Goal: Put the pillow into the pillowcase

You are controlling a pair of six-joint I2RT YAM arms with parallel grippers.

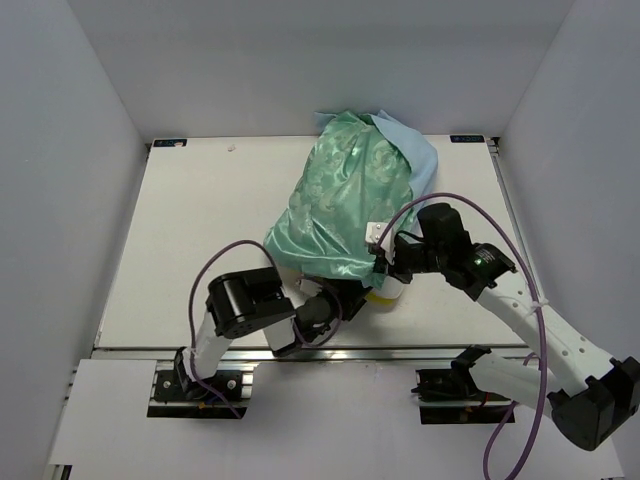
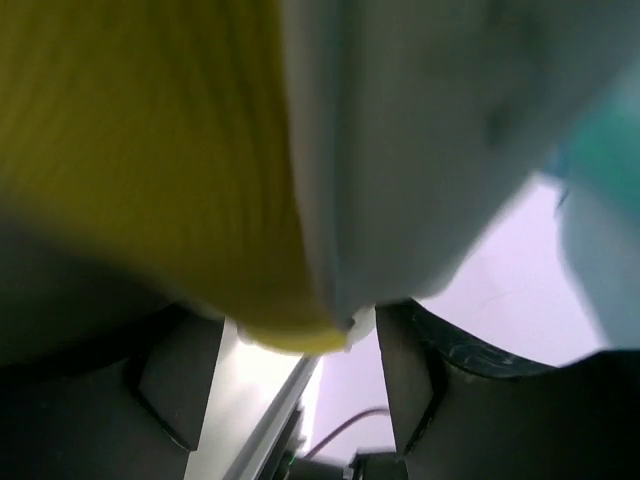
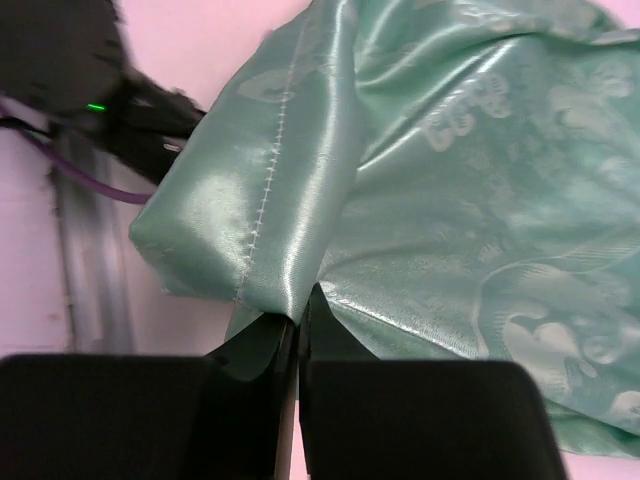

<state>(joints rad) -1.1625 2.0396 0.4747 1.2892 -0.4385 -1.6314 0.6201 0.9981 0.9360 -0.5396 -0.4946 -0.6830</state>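
The right hand (image 3: 297,315) is clenched on the hem of the pillowcase (image 3: 450,180) (mint side up), which covers most of the pillow (image 2: 400,150) on the table (image 1: 200,220). Draw the hem slowly over the pillow's yellow edge. For the left hand (image 2: 300,385), I cannot tell its grip.

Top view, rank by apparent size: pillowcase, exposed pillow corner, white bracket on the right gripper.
1. pillowcase, by far the largest.
2. exposed pillow corner, small.
3. white bracket, only slightly smaller, so these two are close.

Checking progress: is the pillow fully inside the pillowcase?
Partly out: a cream, yellow-edged end of the pillow pokes out of the pillowcase.
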